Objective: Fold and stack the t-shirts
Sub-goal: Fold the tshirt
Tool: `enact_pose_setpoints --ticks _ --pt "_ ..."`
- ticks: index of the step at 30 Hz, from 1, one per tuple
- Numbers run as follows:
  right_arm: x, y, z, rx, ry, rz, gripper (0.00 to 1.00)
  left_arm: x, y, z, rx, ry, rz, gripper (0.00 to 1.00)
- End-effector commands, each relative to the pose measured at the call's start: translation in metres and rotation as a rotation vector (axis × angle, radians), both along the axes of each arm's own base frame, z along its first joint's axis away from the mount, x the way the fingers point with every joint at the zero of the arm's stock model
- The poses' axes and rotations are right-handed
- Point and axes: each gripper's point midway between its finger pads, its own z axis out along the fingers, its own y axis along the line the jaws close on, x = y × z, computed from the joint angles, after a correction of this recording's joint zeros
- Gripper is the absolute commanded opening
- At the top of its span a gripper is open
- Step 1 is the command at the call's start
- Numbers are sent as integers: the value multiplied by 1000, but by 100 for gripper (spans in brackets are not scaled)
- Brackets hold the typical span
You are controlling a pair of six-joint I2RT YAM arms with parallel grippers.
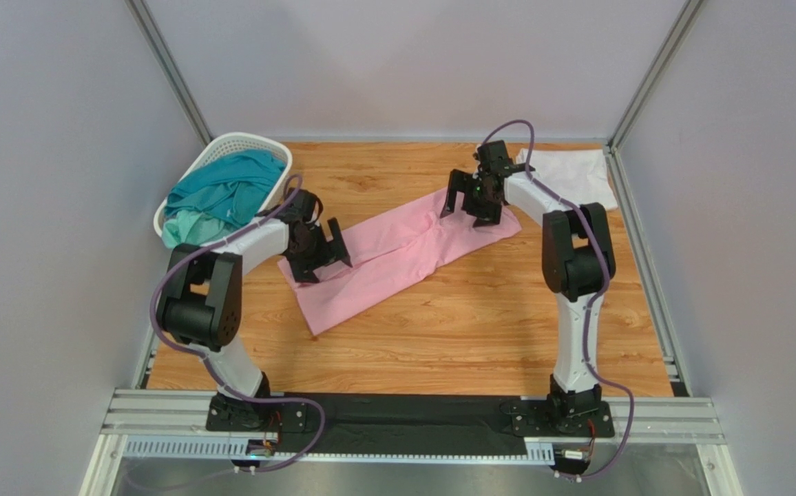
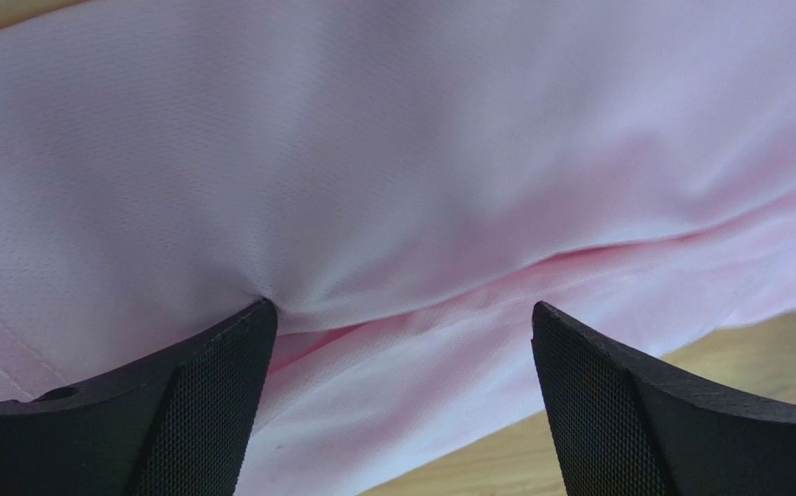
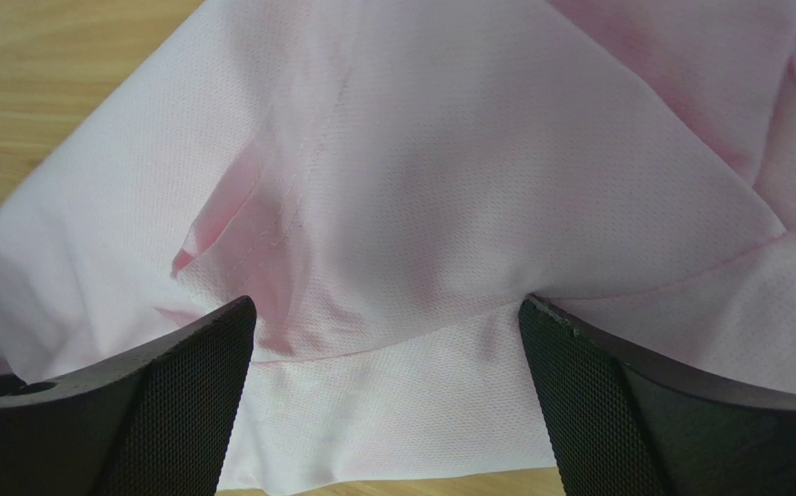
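The wooden table [image 1: 495, 331] sits between pale grey walls. A pink shirt [image 1: 392, 258] lies across its middle as a long slanted strip. My left claw [image 1: 325, 264] is down on the strip's near-left end and my right claw [image 1: 469, 212] on its far-right end. Both are spread wide apart, tips on the cloth, clamping nothing. A white shirt [image 1: 573, 174] lies in the far right corner, and a teal shirt [image 1: 221, 191] fills the basket [image 1: 231, 142] at the far left.

Wood-grain worktop [image 1: 475, 331]; pale grey walls [image 1: 413, 62] on three sides; metal corner posts [image 1: 169, 67]; aluminium rail [image 1: 671, 419] along near edge; even light.
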Motion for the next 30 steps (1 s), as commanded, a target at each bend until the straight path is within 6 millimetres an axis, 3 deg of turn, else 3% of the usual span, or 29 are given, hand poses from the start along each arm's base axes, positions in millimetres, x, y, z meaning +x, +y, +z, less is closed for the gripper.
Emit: enact_pose_setpoints --ticks 1,2,5,10,12,13,14,16,19,22,23,24,25,26,27,30 --pt "17 17 -20 40 26 73 100 -51 -14 -9 -14 93 -4 100" --pt "23 20 -20 45 24 77 100 -68 -15 -15 -12 121 -7 100" --pt "37 33 -23 62 29 111 100 -91 -36 -12 -55 110 -34 100" --pt "64 73 -22 112 -17 172 100 -122 -79 -15 -167 129 -80 100" --pt "74 86 -19 135 -38 175 100 -122 -95 -12 -199 108 -85 100" --pt "74 94 -33 144 -23 180 100 -128 -105 -11 -201 101 -110 100" --pt "89 106 -17 171 -83 182 100 -127 -113 -9 -214 86 -121 100" --pt "94 124 -23 218 -87 182 100 -135 -130 -6 -233 88 -151 100" --pt "107 149 -4 293 -166 199 100 -146 -155 -2 -263 72 -223 100" --pt "109 158 31 321 -241 246 100 -151 -168 9 -244 52 -282 100" --pt "107 157 40 309 -253 260 100 -151 -160 11 -196 33 -277 100" --pt "105 154 66 288 -307 295 100 -151 -158 17 -181 10 -284 100" --pt "104 150 79 266 -333 307 100 -150 -156 23 -170 -16 -286 100" --pt "100 145 90 238 -347 312 100 -147 -149 36 -151 -68 -276 100" --pt "93 141 119 231 -387 328 100 -149 -145 42 -137 -94 -290 100" --pt "70 127 161 183 -442 361 100 -150 -120 65 -71 -162 -275 100"
